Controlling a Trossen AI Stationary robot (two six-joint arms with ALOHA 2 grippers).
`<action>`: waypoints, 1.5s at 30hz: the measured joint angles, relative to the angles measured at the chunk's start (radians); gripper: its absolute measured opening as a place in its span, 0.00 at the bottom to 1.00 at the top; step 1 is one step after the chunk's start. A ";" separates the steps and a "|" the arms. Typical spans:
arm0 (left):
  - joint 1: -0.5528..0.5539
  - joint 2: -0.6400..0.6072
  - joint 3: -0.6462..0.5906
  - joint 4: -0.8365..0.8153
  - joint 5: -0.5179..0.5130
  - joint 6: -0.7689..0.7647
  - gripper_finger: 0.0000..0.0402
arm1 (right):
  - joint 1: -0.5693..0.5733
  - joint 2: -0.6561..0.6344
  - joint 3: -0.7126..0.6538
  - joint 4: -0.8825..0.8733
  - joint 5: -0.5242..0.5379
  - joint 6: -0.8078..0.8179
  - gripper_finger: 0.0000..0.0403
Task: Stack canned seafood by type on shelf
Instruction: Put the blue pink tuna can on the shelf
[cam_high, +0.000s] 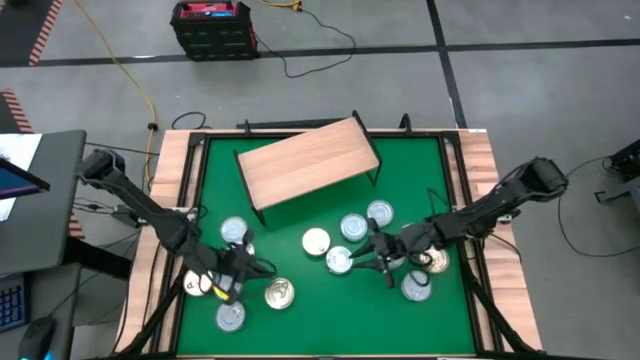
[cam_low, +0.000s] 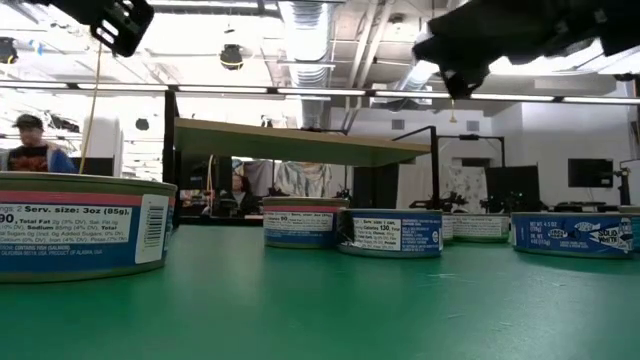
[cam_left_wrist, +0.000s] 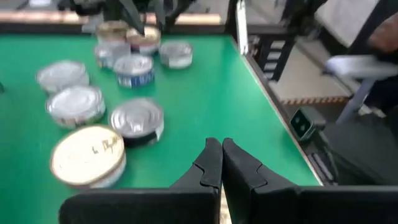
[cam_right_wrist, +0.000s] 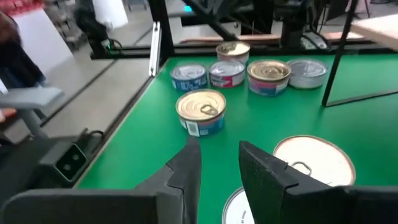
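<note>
Tins (cam_low: 390, 233) on the green table (cam_low: 320, 310) carry nutrition labels, one reading "Calories 130". Left gripper (cam_left_wrist: 222, 163) closed, empty; right gripper (cam_right_wrist: 219, 165) parted, empty.

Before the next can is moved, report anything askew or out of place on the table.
The shelf sits skewed, its long edge angled against the table's edges rather than square to them, and its top is bare. All cans lie loose on the green surface in two scattered clusters, upright, none stacked, spilled or visibly dented.
</note>
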 joint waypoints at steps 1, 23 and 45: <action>-0.011 0.026 0.024 -0.030 -0.010 -0.026 0.00 | -0.001 0.019 0.010 -0.001 0.000 -0.001 0.34; 0.094 0.511 0.321 -0.385 0.013 -0.450 0.28 | 0.057 0.076 0.037 -0.048 0.007 0.013 0.34; -0.112 0.506 0.475 -0.462 -0.005 -0.097 0.23 | 0.055 0.076 0.037 -0.102 0.082 -0.022 0.34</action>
